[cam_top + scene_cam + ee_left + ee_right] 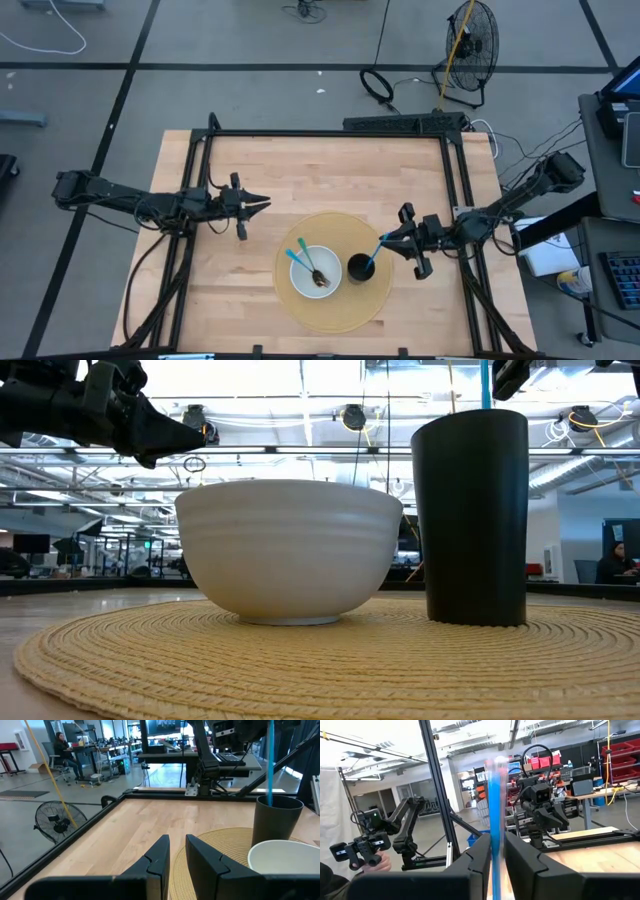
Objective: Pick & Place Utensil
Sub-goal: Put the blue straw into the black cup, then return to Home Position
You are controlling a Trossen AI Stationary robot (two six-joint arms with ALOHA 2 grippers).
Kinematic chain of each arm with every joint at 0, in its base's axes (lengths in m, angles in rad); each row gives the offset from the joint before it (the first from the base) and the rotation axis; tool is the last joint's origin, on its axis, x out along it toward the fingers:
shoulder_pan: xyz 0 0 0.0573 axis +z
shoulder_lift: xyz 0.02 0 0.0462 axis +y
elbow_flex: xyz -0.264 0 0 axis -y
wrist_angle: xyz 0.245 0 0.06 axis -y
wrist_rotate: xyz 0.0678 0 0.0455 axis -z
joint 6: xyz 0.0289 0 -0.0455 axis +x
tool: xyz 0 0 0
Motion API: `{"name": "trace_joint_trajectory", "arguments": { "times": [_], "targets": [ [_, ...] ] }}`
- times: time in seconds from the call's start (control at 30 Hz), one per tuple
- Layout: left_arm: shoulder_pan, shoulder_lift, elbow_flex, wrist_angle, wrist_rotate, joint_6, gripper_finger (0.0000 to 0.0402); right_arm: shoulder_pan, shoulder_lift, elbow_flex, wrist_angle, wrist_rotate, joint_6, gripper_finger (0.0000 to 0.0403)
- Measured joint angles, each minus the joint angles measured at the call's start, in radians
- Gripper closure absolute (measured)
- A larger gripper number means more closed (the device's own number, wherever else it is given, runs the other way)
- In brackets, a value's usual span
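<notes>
A round woven placemat (335, 305) lies on the wooden table. On it stand a white bowl (315, 271) and a black cup (360, 267). The bowl holds a blue-handled utensil (299, 258) and a darker one (320, 278). A second blue-handled utensil (374, 252) stands tilted in the cup, its lower end inside. My right gripper (385, 240) is at the cup's right, opening around that handle. My left gripper (262, 204) hovers left of the placemat with fingers slightly apart, holding nothing. The low view shows the bowl (290, 550), cup (475, 515) and handle (485, 385). My right gripper (496, 845) is letting go of the blue utensil's handle (495, 815) between its two fingers, on the upper part above the cup's rim. The fingers come about level from the table's right side and lie across the handle. The utensil leans toward the gripper, its lower end inside the black cup (277, 820).
Bare wood (330, 170) lies on the far half of the table, bounded by the black frame rails (330, 134). A floor fan (470, 40) and cables sit beyond the far edge. People show in the room: one seated (62, 745), and a hand (375, 862).
</notes>
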State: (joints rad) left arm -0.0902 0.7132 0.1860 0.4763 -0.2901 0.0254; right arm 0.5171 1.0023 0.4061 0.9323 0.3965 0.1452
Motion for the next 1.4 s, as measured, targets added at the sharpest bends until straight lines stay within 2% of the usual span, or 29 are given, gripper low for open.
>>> {"name": "trace_joint_trajectory", "arguments": {
  "times": [0.43,0.67,0.97,1.17,1.4],
  "targets": [
    [0.0,0.0,0.0,0.0,0.0,-0.002,0.0334,0.0,0.0,0.0,0.0,0.0,-0.043,0.027],
    [0.0,0.0,0.0,0.0,0.0,-0.005,0.0334,-0.008,-0.001,0.0,0.111,-0.001,-0.148,0.0226],
    [0.0,0.0,0.0,0.0,0.0,-0.005,0.0334,-0.077,-0.096,0.0,0.1,-0.004,-0.169,0.0181],
    [0.0,0.0,0.0,0.005,0.0,-0.004,0.0334,-0.121,-0.207,0.0,-0.029,-0.004,-0.237,0.0175],
    [0.0,0.0,0.0,0.08,0.0,-0.002,0.0334,-0.197,-0.312,0.0,-0.294,-0.006,-0.273,0.0184]
  ]
}}
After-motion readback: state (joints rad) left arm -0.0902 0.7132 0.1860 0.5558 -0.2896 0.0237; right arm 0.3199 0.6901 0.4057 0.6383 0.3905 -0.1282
